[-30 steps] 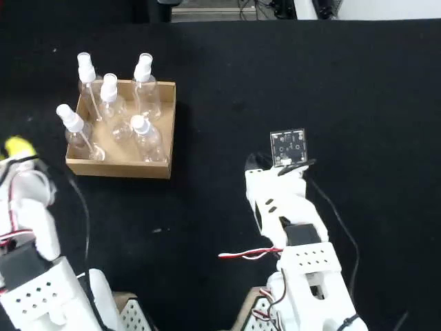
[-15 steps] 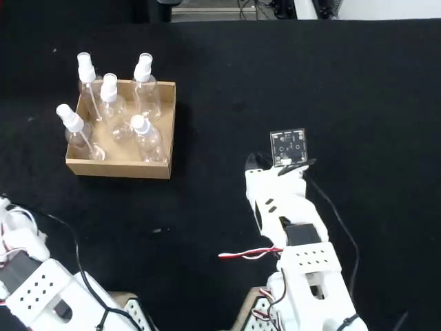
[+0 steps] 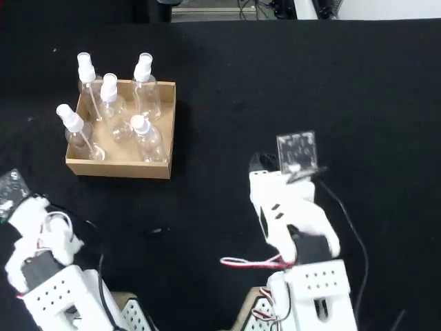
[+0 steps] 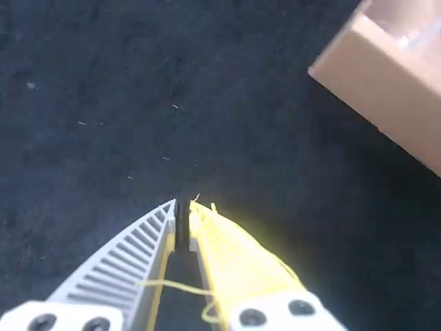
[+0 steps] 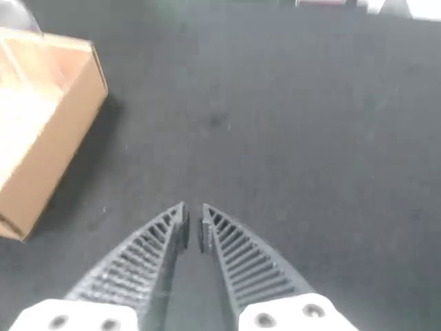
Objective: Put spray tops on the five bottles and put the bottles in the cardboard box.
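The cardboard box (image 3: 162,129) stands at the table's back left. Several clear bottles with white spray tops stand upright inside it, among them one at the back (image 3: 144,77) and one near the front (image 3: 142,133). My left gripper (image 4: 183,206) is shut with nothing in it, low over the black cloth, with a corner of the box (image 4: 386,83) a short way ahead of it. My right gripper (image 5: 192,212) is shut and holds nothing; it hangs over bare cloth, and the box (image 5: 43,131) lies off to one side. The right arm (image 3: 289,214) sits right of the box.
Black cloth (image 3: 310,89) covers the whole table. The left arm (image 3: 38,241) is folded back at the front left corner. Red and white wires (image 3: 251,261) trail from the right arm's base.
The left arm has pulled back from beside the box toward the front left corner and turned its wrist. The right arm has risen slightly.
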Robot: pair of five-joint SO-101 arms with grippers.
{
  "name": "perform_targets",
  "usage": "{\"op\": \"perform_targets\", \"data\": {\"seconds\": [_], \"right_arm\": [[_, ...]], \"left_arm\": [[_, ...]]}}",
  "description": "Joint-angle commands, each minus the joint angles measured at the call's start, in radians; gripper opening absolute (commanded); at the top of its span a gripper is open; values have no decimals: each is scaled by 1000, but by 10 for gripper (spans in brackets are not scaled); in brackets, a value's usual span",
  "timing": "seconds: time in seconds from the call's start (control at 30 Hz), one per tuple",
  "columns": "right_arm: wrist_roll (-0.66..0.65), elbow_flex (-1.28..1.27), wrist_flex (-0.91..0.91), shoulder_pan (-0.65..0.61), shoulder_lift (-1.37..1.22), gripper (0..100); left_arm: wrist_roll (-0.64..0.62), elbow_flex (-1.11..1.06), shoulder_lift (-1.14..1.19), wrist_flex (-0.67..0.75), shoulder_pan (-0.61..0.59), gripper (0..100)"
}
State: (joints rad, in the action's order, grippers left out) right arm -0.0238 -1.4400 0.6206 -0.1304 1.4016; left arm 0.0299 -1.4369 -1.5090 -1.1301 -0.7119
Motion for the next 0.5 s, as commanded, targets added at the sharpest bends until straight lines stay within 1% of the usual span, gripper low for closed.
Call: {"op": "perform_targets", "data": {"seconds": [0.0,0.1,0.2,0.3,0.47], "right_arm": [[-9,-30,6,-14,206,11],[-9,-74,5,-18,363,11],[-9,-116,18,-37,503,11],[-11,-160,78,-26,475,11],[-9,-245,213,-20,483,11]], "left_arm": [[-23,-117,-203,-11,64,29],[-23,-185,-338,-14,76,29],[-23,-209,-293,-14,77,29],[-23,-260,-279,-14,77,29],[-23,-263,-278,-29,79,29]]}}
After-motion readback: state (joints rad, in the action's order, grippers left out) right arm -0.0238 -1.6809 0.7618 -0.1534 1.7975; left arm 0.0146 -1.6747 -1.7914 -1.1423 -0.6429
